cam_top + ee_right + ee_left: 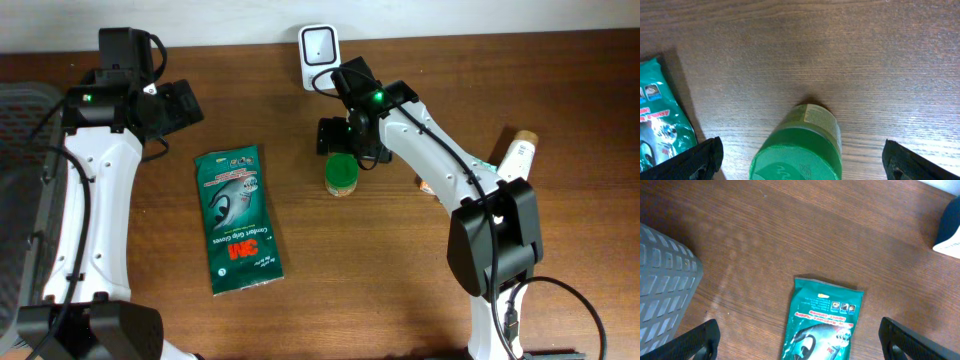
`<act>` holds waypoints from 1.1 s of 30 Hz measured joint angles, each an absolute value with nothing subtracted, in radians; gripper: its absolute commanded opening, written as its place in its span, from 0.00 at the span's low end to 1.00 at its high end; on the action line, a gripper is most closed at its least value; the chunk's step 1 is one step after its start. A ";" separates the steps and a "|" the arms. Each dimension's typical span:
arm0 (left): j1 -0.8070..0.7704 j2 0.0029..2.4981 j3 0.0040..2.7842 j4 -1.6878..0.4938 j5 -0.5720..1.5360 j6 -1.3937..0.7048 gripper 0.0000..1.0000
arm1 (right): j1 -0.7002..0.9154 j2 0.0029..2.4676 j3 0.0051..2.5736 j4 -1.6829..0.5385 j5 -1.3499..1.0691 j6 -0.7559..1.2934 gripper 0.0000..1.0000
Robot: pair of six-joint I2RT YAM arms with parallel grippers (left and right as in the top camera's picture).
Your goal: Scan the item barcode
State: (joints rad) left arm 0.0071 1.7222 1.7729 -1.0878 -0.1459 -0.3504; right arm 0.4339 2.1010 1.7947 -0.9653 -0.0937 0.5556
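Directly above the green-lidded jar (341,176), my right gripper (807,160) is spread clear of it, the white scanner (318,45) sits beyond the jar, and left of the jar my left gripper (804,341) hangs spread near the "3M Comfort Grip Gloves" packet (235,220).

Green-lidded jar (799,150) upright, right claw (802,159) spread wide, teal packet (660,122) left

Green-lidded jar (341,176) — upright, near the white scanner (318,45)
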 measured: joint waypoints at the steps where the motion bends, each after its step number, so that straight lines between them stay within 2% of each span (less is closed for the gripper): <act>1: 0.007 1.722 1.773 -1.088 -0.146 -0.350 0.99 | 0.435 2.101 1.795 -0.960 -0.094 0.562 0.90; 2: 0.007 1.722 1.773 -1.088 -0.146 -0.350 0.99 | 0.439 2.101 1.795 -0.953 -0.094 0.570 0.82; 4: 0.007 1.722 1.773 -1.088 -0.146 -0.350 0.99 | 0.454 2.101 1.794 -0.945 -0.090 0.582 0.77; 10: 0.007 1.722 1.773 -1.088 -0.146 -0.350 0.99 | 0.519 2.101 1.763 -0.971 -0.014 0.672 0.78; 18: 0.007 1.722 1.773 -1.088 -0.146 -0.350 0.99 | 0.511 2.101 1.759 -0.992 0.023 0.711 0.79; 22: 0.007 1.722 1.773 -1.088 -0.146 -0.350 0.99 | 0.511 2.101 1.751 -0.990 0.014 0.711 0.79; 24: 0.007 1.722 1.773 -1.088 -0.146 -0.350 0.99 | 0.511 2.101 1.732 -0.987 0.006 0.710 0.84; 33: 0.007 1.722 1.773 -1.088 -0.146 -0.350 0.99 | 0.511 2.101 1.695 -0.928 -0.062 0.607 0.84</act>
